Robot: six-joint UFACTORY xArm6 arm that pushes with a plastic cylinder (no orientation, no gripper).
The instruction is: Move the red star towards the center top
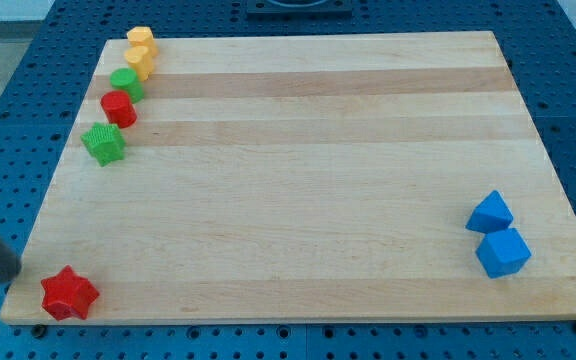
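The red star [69, 294] lies at the board's bottom left corner, close to the bottom edge. My tip [12, 277] is at the end of the dark rod that comes in from the view's left. It sits just left of the red star and slightly above it, at the board's left edge, with a small gap between them.
The wooden board [308, 150] lies on a blue perforated table. Along its upper left edge runs a line of blocks: two yellow blocks [140, 40] [140, 63], a green block [126, 83], a red block [118, 107] and a green star [103, 143]. Two blue blocks [489, 212] [503, 252] sit at the right.
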